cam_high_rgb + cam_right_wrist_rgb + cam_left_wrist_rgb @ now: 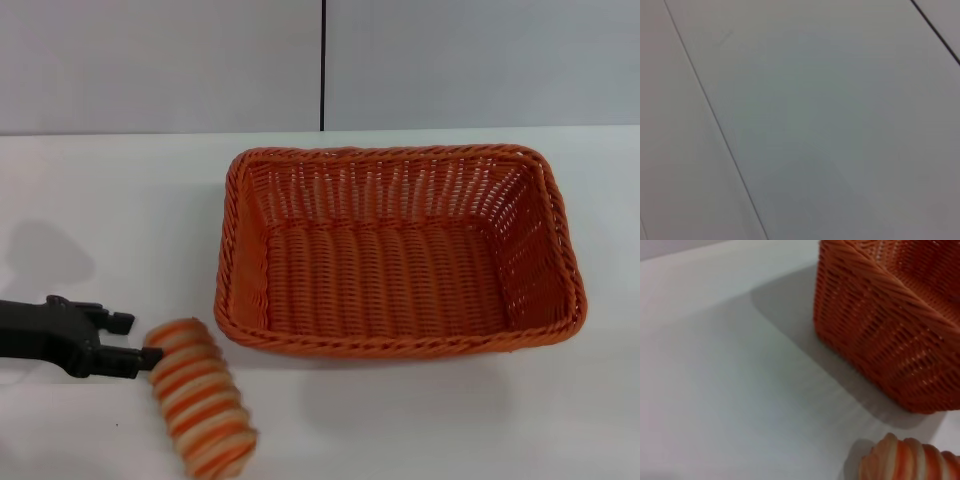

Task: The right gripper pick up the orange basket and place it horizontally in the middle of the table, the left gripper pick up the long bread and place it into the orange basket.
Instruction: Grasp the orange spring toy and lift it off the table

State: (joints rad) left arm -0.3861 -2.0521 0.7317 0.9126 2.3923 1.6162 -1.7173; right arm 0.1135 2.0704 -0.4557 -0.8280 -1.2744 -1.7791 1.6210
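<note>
Head view overlooking table [100,200], left wrist close, sharing basket [395,250]

A pale grey flat wall [160,65] stands behind the work area, divided by a thin dark vertical seam [322,65]. The right wrist view shows pale grey panels [830,125] crossed by thin dark lines.

White table [100,200] carries the orange basket [400,250] (centred); long bread [200,398] lies just beside.
</note>
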